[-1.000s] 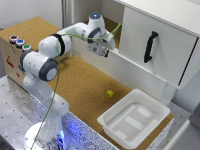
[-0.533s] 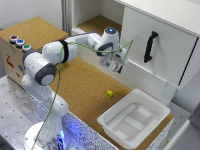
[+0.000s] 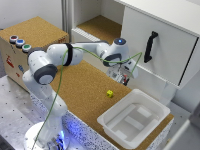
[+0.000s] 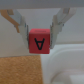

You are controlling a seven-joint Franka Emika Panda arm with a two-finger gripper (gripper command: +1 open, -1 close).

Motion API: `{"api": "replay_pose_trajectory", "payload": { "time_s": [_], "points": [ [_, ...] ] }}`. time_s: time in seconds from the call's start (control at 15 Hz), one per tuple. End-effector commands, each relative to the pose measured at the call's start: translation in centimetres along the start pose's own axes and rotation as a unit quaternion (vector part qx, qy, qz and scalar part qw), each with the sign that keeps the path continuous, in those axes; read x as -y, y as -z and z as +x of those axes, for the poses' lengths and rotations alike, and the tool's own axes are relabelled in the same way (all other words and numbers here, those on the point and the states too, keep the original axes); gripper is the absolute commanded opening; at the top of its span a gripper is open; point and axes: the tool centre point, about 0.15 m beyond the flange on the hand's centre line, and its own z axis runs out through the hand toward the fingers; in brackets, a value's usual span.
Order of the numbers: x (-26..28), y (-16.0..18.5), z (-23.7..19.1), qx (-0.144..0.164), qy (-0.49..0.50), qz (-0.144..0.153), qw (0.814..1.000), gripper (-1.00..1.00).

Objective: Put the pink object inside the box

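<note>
Squarely between fingers (image 4: 40, 27): pink object (image 4: 39, 43), lettered cube.

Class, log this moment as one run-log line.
end effector: shut on pink object | position: in air, short of box | box: empty

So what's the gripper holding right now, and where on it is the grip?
The gripper holds the pink object, a small cube with a letter on its face, pinched by two opposite sides between the fingers.

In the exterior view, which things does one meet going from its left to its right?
Brown box with coloured buttons → robot base → small yellow cube → gripper → white bin → cabinet's black handle.
</note>
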Motion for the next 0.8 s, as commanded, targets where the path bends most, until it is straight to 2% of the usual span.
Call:
{"api": "replay_pose_trajectory", "payload": {
  "time_s": [0.0, 0.27, 0.47, 0.53, 0.73],
  "points": [
    [-8.9, -6.3, 1.5, 0.013, 0.04, 0.049, 0.998, -1.0],
    [-13.6, -10.3, -0.6, 0.05, 0.102, 0.082, 0.99, -1.0],
    [-15.1, -12.1, -1.3, 0.057, 0.131, 0.087, 0.986, -1.0],
    [-15.5, -12.6, -1.7, 0.062, 0.131, 0.096, 0.985, -1.0],
    [-16.5, -14.0, -3.0, 0.081, 0.124, 0.097, 0.984, -1.0]
  ]
}}
